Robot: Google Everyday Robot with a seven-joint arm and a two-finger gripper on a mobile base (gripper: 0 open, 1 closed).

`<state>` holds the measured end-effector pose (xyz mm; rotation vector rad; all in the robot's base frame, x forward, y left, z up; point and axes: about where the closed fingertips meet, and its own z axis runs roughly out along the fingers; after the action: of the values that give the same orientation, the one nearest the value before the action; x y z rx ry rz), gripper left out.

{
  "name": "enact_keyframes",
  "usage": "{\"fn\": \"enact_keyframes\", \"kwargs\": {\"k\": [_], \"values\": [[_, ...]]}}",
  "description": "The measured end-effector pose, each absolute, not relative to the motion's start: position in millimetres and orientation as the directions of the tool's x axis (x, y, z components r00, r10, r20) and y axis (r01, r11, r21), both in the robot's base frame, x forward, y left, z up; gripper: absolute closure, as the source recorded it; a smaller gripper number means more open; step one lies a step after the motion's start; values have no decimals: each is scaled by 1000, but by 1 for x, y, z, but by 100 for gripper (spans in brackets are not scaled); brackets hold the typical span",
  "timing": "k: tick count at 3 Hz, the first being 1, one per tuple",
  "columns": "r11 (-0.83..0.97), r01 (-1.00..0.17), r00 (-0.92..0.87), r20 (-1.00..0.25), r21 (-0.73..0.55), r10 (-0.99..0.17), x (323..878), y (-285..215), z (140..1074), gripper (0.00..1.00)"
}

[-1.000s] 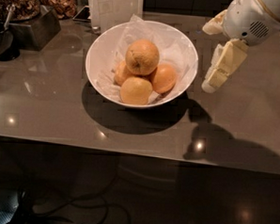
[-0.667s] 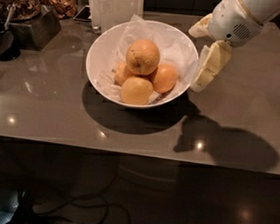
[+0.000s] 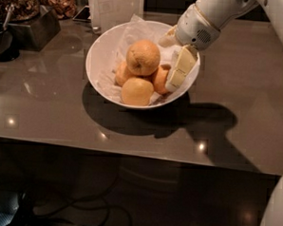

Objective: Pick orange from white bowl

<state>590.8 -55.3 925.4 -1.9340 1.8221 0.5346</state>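
Glossy grey table (image 3: 242, 91), dark box (image 3: 35, 29) (back left), white card (image 3: 116, 6)

Matt plastic jaws over smooth white bowl (image 3: 98, 60)

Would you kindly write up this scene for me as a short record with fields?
orange: largest fruit, on top of the pile in the bowl
bowl: white, paper-lined, on the table
other fruit: three smaller pieces under and around the orange
gripper: over the bowl's right side, just right of the orange, open, holding nothing
table: glossy grey
background: dark containers at back left
status: orange not yet grasped
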Motion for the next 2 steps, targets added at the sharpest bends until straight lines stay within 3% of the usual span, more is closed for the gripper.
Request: {"fn": "enact_keyframes", "kwargs": {"k": [2], "values": [[-62, -997, 81, -602, -51, -795, 606, -38, 923, 0]]}}
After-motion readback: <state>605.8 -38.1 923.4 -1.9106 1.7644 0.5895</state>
